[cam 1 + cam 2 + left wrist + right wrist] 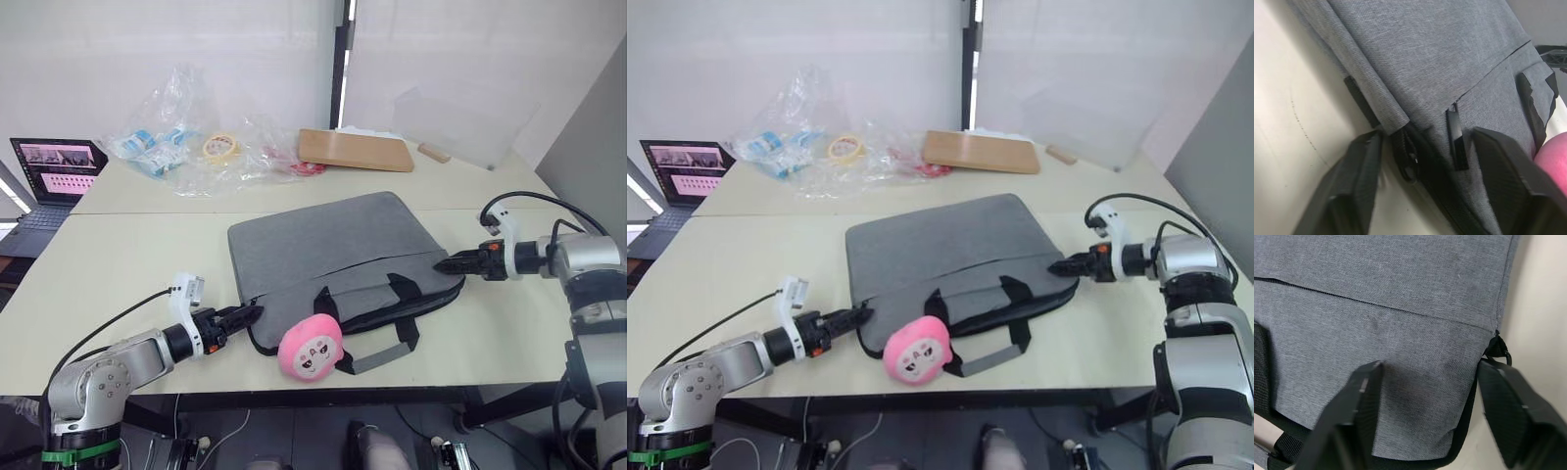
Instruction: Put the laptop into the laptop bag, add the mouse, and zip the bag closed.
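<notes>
Low in the head views, the pink plush lump (311,349) sits at the front edge of the pale surface (118,264), leaning on the black-and-grey strap handles (397,328) of the laptop bag (338,250). To its left in the frame, the left tool (245,315) reaches the bag's near left corner; its wrist view shows the black fingers (1347,181) spread open on either side of that corner, with the zip end (1409,161) between them, though whether a finger touches the fabric is hard to tell. At centre the grey bag lies flat, and it looks unzipped along its front edge. At mid-right of the frame the right tool (453,263) points at the bag's right corner, its fingers (1354,411) likewise open and straddling the corner, a small zip pull (1498,350) just beside one. Further back, in the upper part of the frame, lie crumpled clear plastic bags (176,127), a roll of yellow tape (219,147) and a wooden board (355,150), with the smaller dark laptop (54,176) at upper left.
</notes>
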`<action>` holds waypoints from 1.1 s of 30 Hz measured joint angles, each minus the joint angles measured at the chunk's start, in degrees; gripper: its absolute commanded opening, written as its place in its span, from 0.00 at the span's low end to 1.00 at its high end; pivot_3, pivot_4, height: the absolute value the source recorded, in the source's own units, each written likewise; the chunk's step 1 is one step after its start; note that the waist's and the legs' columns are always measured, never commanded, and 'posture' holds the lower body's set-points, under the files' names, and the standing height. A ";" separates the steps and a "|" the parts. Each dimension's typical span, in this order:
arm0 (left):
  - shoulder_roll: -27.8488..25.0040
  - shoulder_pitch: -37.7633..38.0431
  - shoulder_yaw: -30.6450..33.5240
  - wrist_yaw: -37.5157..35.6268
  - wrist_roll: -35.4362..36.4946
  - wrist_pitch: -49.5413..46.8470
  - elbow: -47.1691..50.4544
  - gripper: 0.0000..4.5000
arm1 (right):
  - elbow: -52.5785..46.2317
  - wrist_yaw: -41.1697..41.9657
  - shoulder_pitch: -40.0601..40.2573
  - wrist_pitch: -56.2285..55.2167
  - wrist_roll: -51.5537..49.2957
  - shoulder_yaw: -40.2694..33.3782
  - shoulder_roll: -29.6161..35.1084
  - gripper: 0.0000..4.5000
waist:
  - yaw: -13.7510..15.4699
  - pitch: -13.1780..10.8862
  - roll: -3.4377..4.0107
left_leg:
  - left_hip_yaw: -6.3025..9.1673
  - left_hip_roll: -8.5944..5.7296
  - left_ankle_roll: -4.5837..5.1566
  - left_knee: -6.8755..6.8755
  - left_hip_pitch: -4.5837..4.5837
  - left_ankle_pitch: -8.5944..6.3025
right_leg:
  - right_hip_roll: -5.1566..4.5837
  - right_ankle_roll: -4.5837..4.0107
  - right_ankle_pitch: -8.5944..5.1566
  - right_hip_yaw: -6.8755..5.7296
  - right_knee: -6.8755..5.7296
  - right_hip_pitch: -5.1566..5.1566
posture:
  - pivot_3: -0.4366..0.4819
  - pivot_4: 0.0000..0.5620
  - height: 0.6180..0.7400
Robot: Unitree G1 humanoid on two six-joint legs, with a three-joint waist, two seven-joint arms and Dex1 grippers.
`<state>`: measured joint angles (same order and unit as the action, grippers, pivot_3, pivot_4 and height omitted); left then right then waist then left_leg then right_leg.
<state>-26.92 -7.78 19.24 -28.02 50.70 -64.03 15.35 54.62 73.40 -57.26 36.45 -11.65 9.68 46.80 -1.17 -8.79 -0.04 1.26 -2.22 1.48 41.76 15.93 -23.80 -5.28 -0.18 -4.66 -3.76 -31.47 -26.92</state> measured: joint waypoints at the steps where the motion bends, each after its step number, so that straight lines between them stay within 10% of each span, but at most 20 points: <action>1: -0.01 0.00 0.00 0.09 0.07 0.02 0.00 0.37 | -0.09 0.33 0.01 0.36 0.15 -0.33 0.00 0.37 | 0.03 0.00 0.00 | 0.01 -0.01 -0.01 0.00 -0.12 0.00 | -0.01 0.00 0.00 -0.03 0.01 -0.02 | 0.48 0.27 1.00; 6: -0.85 -0.13 0.23 0.20 0.27 0.57 0.01 0.01 | -2.80 1.71 1.32 2.83 0.16 -1.72 0.06 0.00 | -0.06 0.00 0.01 | 0.02 0.01 -0.05 -0.02 -0.15 0.02 | 0.00 -0.02 -0.01 -0.04 -0.01 -0.03 | 0.48 0.27 1.00; 22: -17.18 -5.49 2.17 -8.93 -3.78 4.28 -12.92 0.00 | -50.58 -8.83 21.55 39.30 -16.83 -15.26 -3.75 0.00 | -1.39 -0.06 0.05 | 0.07 -0.08 -0.15 -0.12 -0.08 0.04 | 0.14 -0.17 -0.11 -0.12 -0.24 -0.35 | 0.48 0.27 1.00; 33: -18.95 -6.37 0.74 -13.94 -8.68 7.74 -16.09 0.00 | -58.63 -17.94 25.16 44.16 -21.79 -19.41 -7.60 0.00 | -1.27 -0.07 0.04 | 0.01 -0.16 -0.14 -0.13 -0.10 0.04 | 0.11 -0.17 -0.11 -0.13 -0.25 -0.36 | 0.48 0.27 1.00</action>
<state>-45.87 -14.15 19.97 -41.97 42.02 -56.29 -0.74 -4.01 55.46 -32.11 80.61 -33.44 -9.73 39.20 -2.44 -8.86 0.00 1.27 -2.38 1.33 41.62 15.83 -23.76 -5.17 -0.36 -4.77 -3.89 -31.73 -27.28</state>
